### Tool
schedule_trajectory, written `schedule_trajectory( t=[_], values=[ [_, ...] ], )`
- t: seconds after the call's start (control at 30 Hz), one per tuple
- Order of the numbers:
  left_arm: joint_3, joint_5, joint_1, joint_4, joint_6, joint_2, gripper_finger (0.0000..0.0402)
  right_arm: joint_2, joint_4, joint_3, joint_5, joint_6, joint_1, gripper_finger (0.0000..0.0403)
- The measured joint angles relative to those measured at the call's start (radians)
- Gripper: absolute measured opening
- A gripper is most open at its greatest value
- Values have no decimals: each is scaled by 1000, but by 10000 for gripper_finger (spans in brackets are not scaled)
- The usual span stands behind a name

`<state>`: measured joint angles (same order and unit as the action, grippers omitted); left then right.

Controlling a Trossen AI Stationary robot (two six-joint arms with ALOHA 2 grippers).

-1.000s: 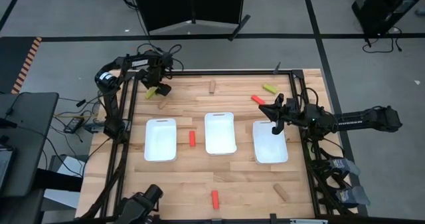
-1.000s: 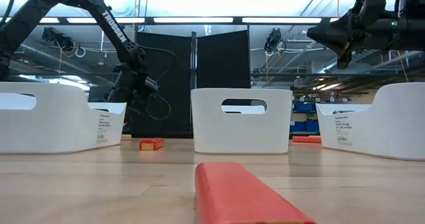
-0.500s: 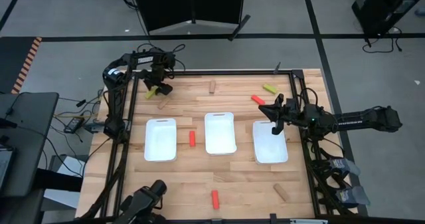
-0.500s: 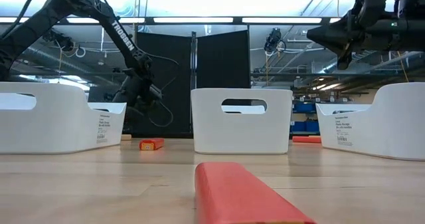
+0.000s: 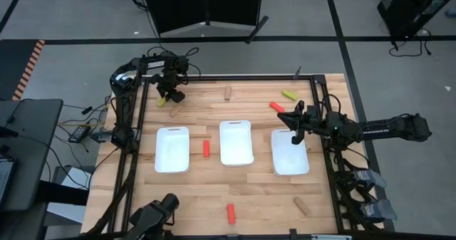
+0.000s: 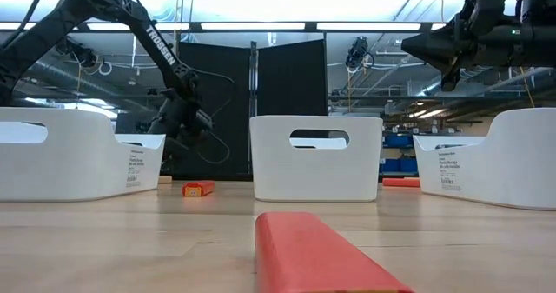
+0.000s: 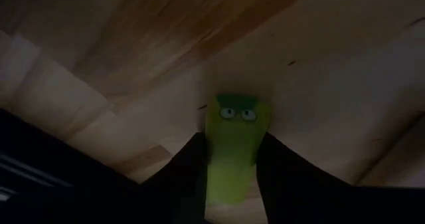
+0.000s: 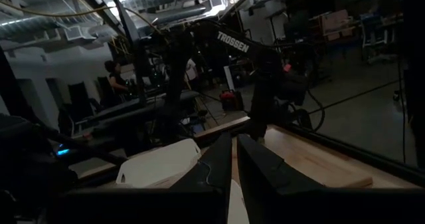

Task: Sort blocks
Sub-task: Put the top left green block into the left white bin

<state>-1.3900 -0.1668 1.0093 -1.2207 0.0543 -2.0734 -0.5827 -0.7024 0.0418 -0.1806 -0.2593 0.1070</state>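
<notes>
nearest the low camera, red block (image 6: 326,256) on the wooden table (image 5: 263,190). farther, right gripper (image 5: 295,129) nearly closed, empty, above right white tray (image 5: 289,153). at the far left corner, left gripper (image 5: 169,96) clamped on yellow-green block (image 7: 234,144) with other blocks scattered; off-centre hold, so likely slipping when lifted.

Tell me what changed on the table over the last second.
The left end effector moved slightly along the table's far left corner and dropped over the yellow-green block, which now sits between its fingers. The right end effector stayed above the right tray. The other blocks and trays did not move.
</notes>
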Motion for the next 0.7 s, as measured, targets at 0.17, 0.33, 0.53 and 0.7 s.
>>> schedule_trajectory(
  t=[0.17, 0.33, 0.53, 0.7],
  values=[
    [0, -3, -27, 40, 17, 115, 103, 0, -3, 0, -2, 17, 1, 37],
    [0, 64, -91, 96, 19, 266, 103, 0, -5, 0, -4, 49, 1, 37],
    [-1, 191, -258, 237, -12, 449, 103, 0, -9, 0, -6, 43, 1, 37],
    [-3, 203, -494, 283, -70, 525, 103, 0, -47, 0, -6, 43, 1, 37]
  ],
)
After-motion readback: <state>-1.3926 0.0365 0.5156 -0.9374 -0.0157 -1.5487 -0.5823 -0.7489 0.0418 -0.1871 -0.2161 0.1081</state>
